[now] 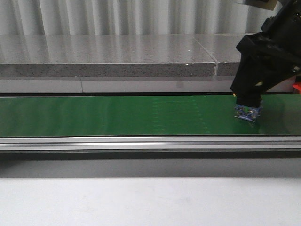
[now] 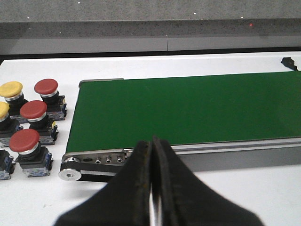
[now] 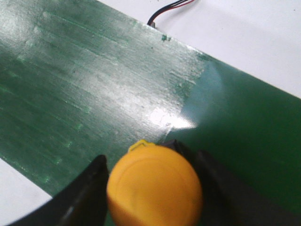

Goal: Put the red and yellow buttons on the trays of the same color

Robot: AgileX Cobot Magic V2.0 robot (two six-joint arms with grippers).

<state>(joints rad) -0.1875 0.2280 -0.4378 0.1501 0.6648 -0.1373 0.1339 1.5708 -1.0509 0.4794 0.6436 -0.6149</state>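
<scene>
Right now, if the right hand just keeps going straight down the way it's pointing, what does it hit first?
Most likely the green conveyor belt. The right hand points down over it, closing on a yellow button, so the button's blue base would probably meet the belt first. How much gap remains is unclear.

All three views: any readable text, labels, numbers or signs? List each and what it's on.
None readable in any view.
Green conveyor belt: only faint scuff lines, no print.
Yellow button in the right gripper: plain cap, no marking.
Red buttons and yellow buttons beside the belt: plain caps; any labels on their bases are too small to read.
Left gripper: jaws shut, unmarked.
</scene>
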